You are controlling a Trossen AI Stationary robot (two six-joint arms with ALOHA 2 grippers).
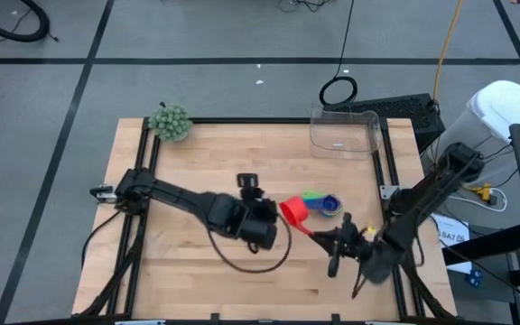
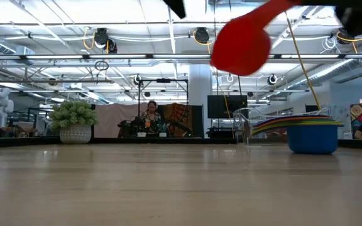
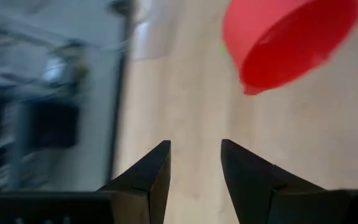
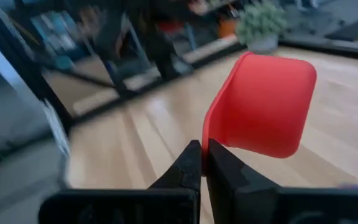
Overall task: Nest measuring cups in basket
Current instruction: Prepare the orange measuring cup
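Above the table's (image 1: pixel 197 271) middle, the right gripper (image 4: pixel 202 155) was clenched on the red measuring cup's (image 1: pixel 293 212) handle, holding it aloft. Just beside it, the left gripper (image 3: pixel 194 165) stood released, grasping nothing. Remaining cups (image 1: pixel 323 203) sat stacked nearby; the basket (image 1: pixel 343 133) occupied the far right corner.

High view looks straight down on the whole table (image 1: pixel 197 271); low view sits at tabletop level facing the room. Both wrist views look forward past their own fingers, close on the red cup (image 4: pixel 263 109), shared by all four views.
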